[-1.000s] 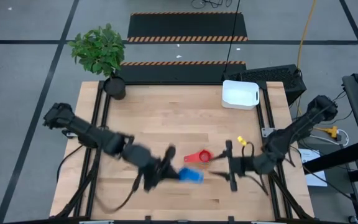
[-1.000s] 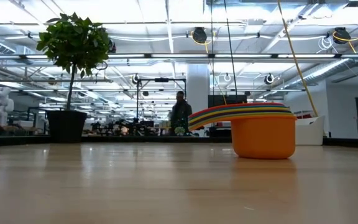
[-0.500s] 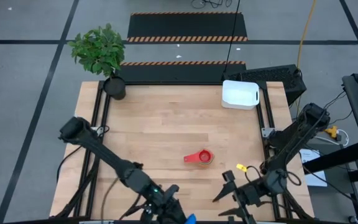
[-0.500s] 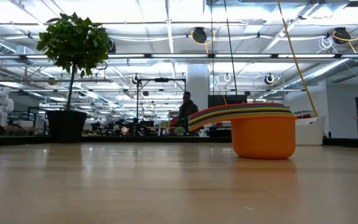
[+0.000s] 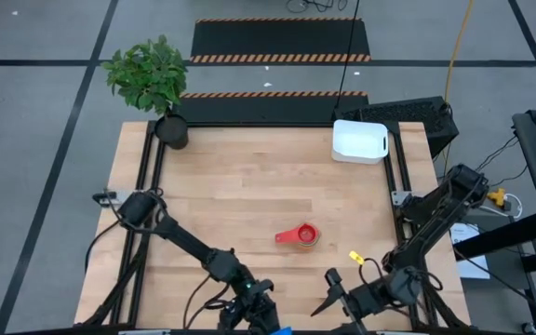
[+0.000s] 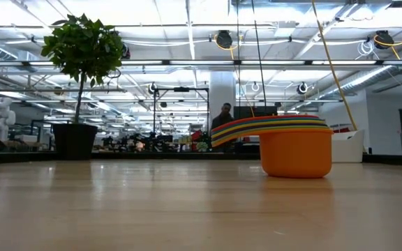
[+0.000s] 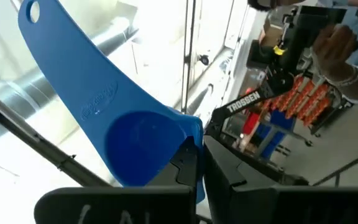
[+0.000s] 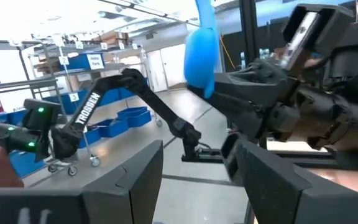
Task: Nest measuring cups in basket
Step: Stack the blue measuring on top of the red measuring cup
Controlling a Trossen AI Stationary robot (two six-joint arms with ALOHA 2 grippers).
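The nested stack of measuring cups stands on the desk, well apart from the white basket, so placing is left. The left end effector holds a blue cup tightly at the near edge; the right end effector hangs half open, empty. Both have pulled back from the desk middle.

Dark jointed arms — white "TROSSEN" lettering, black cables trailing.
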